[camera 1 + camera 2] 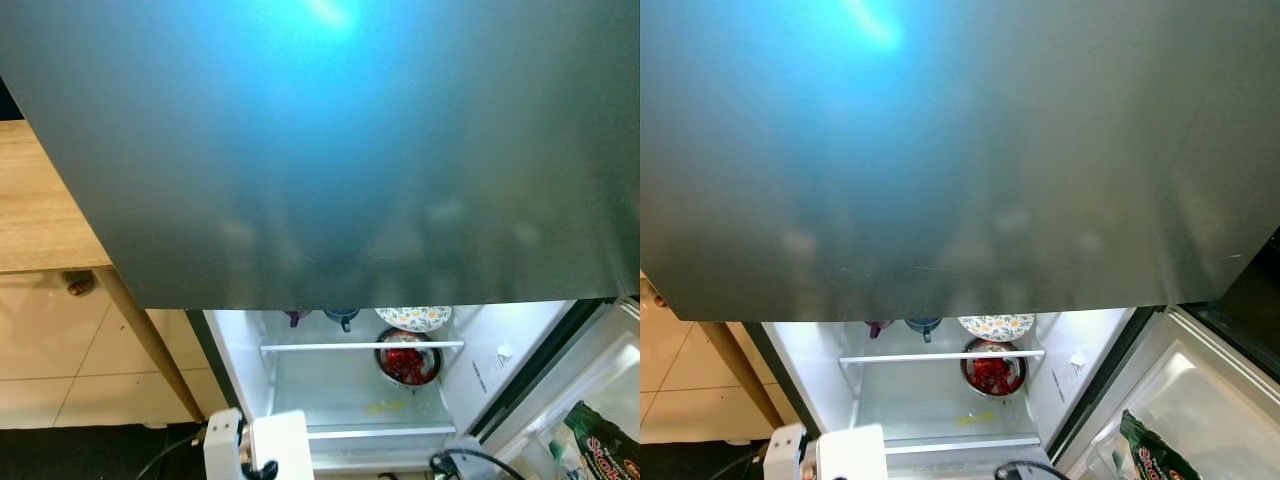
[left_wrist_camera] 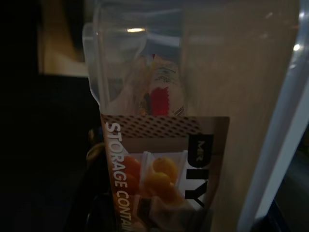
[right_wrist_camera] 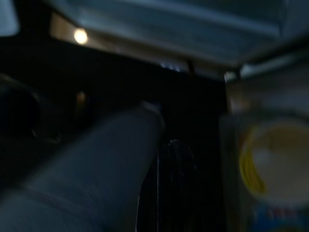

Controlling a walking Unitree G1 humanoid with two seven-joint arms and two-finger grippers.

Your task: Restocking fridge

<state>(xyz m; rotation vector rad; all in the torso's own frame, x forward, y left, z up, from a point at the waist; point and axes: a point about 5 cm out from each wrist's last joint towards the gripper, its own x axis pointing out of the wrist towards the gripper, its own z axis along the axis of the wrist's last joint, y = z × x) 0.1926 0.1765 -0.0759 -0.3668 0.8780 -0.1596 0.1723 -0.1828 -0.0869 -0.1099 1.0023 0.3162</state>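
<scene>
Head views: a closed grey upper fridge door [image 1: 330, 150] spans most of the frame; its lower edge runs straight across, and below it the lit lower compartment [image 1: 350, 390] stands open. Inside, a thin white shelf rail [image 1: 360, 346] crosses the compartment. Behind and above the rail sit a patterned plate [image 1: 414, 318], a blue cup [image 1: 342, 318] and a purple cup [image 1: 296, 317]. A steel bowl of red food [image 1: 407, 363] rests below the rail toward the robot's right; the rest of that shelf surface to its left is bare apart from a small yellow smear. The open lower door [image 1: 1200, 400], at the right, carries a green packet [image 1: 1155, 450] in its bin. A wooden table [image 1: 40, 210] and its slanted leg border the fridge on the left, above tiled floor [image 1: 60, 370].

Left wrist view: a clear plastic storage container [image 2: 193, 121] with a printed label lies close before the camera. Whether the left gripper's fingers clasp it cannot be told.

Right wrist view: dark and blurred; the right gripper's finger state cannot be told
</scene>
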